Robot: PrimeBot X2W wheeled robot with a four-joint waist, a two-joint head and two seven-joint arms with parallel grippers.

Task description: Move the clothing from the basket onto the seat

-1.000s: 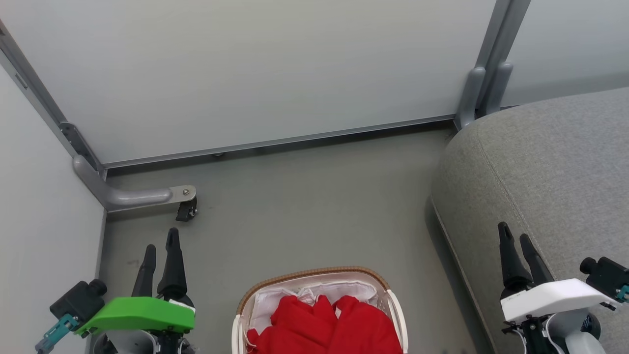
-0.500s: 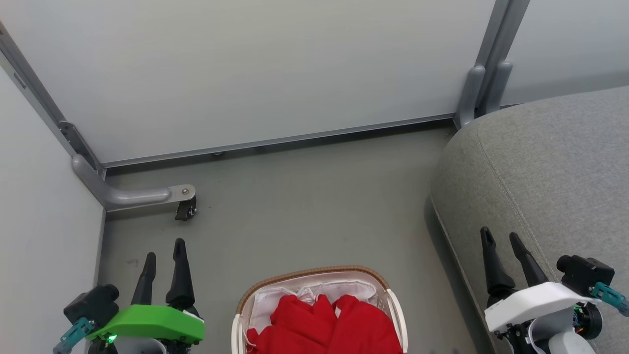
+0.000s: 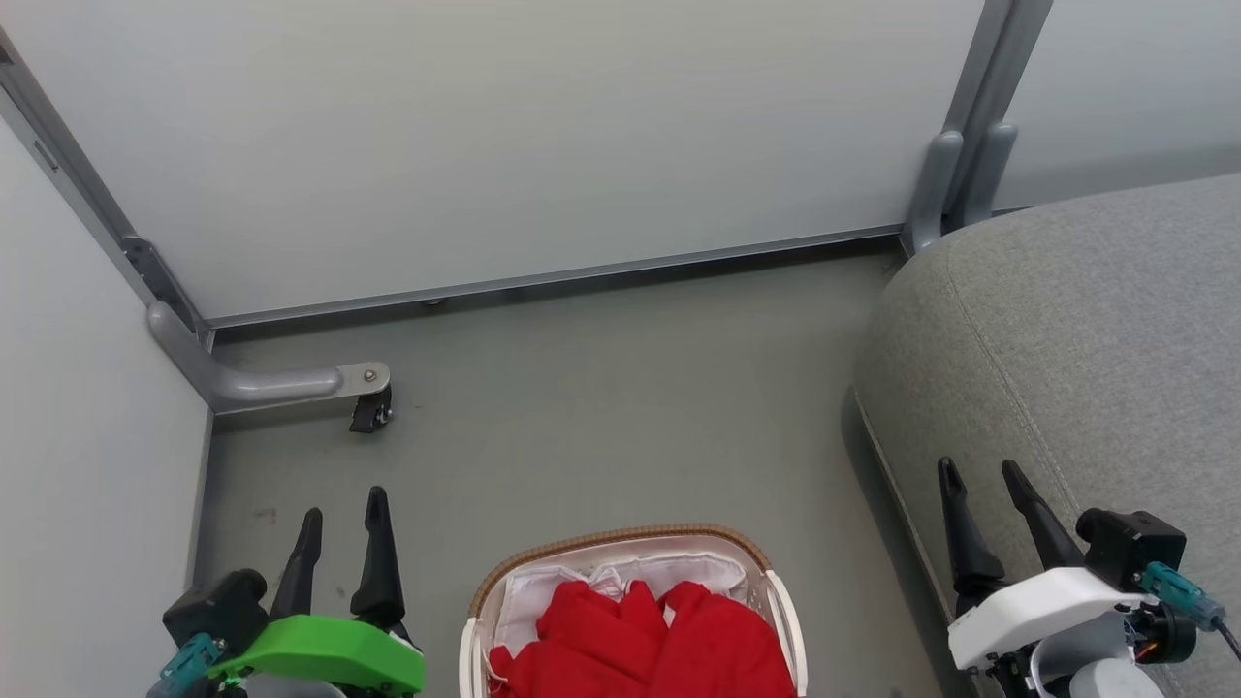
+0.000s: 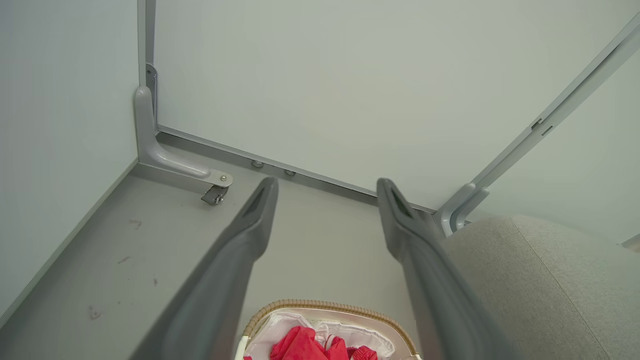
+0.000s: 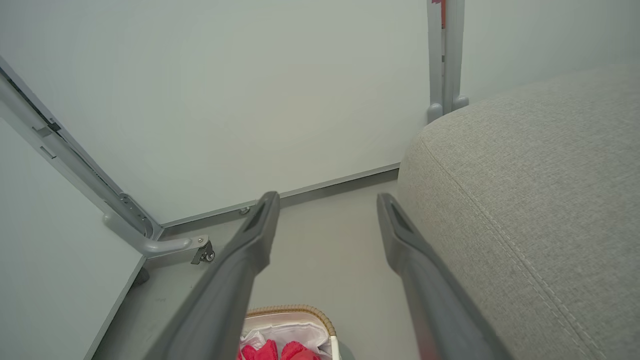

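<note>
Bright red clothing lies bunched in the white basket with a brown woven rim, at the bottom centre of the head view, over a thin white liner. The basket and the red clothing also show low in the left wrist view, and the clothing in the right wrist view. The grey seat fills the right side. My left gripper hangs open left of the basket, holding nothing. My right gripper is open and empty over the seat's front edge.
Pale partition panels close the back and left. A grey metal foot with a small caster juts onto the floor at the left. A grey post stands by the seat's back corner. Grey floor lies between basket and wall.
Both grippers have drawn lower in the head view and moved a little inward toward the basket. Both stay open. The clothing and basket have not moved.
</note>
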